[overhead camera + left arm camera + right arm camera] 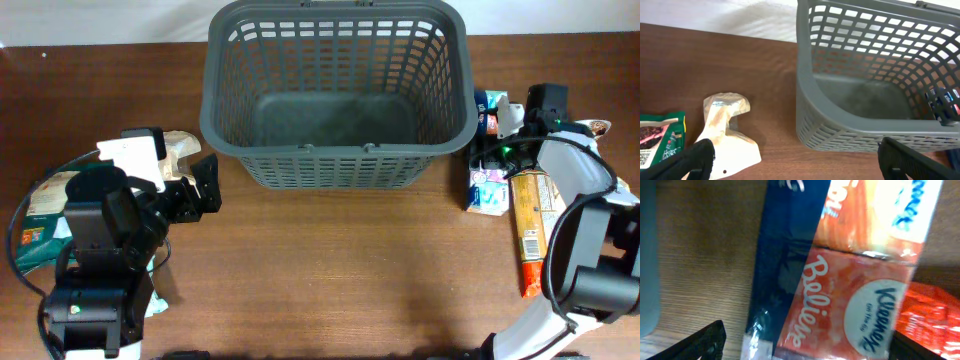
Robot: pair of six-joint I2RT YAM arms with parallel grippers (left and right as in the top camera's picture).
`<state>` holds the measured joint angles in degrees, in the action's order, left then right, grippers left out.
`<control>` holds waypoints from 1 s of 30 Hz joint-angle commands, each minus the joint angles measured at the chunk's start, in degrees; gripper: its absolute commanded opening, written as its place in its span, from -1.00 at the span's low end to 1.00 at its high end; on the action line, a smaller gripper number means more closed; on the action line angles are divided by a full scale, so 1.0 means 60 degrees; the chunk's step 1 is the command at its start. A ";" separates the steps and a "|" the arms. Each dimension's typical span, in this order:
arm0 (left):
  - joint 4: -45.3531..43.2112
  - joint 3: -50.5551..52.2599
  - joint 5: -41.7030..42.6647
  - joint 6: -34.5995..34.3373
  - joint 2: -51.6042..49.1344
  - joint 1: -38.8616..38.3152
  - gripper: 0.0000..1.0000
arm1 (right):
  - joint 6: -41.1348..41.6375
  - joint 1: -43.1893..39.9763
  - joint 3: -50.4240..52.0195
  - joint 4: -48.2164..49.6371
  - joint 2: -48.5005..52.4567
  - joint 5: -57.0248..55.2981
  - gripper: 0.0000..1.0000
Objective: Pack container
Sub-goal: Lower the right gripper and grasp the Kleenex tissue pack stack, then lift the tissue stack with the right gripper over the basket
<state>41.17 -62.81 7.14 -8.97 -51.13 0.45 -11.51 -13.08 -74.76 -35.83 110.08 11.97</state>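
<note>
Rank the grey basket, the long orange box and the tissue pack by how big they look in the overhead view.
1. Basket, by far the largest.
2. Long orange box.
3. Tissue pack, which looks smallest, but it is partly hidden, so its full size is unsure.

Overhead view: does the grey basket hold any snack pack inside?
No, the basket shows only its bare grey floor, with nothing lying on it.

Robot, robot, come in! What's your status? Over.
Left gripper open, empty. Right gripper open over orange-and-blue Kleenex tissue pack. Large dark grey plastic basket empty. Nothing blocking it.
</note>
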 commanded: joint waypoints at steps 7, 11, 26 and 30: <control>0.0015 -0.0113 0.0102 0.0157 -0.0004 0.0015 0.99 | 0.0255 0.0080 0.0062 -0.0131 0.0641 0.0193 0.66; 0.0015 -0.0113 0.0102 0.0157 -0.0004 0.0015 0.99 | 0.0255 0.0076 0.0058 -0.0051 0.0645 0.0186 -0.26; 0.0007 -0.0113 0.0098 0.0157 -0.0004 0.0015 0.99 | 0.0251 -0.0011 -0.0896 -0.1246 0.0117 0.0193 -0.93; 0.0007 -0.0113 0.0098 0.0157 -0.0004 0.0015 0.99 | 0.0255 -0.0025 -0.2320 -0.2033 -0.0539 0.0153 -0.93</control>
<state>41.15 -62.81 7.14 -8.97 -51.11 0.45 -10.04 -13.08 -80.77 -46.94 112.44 12.75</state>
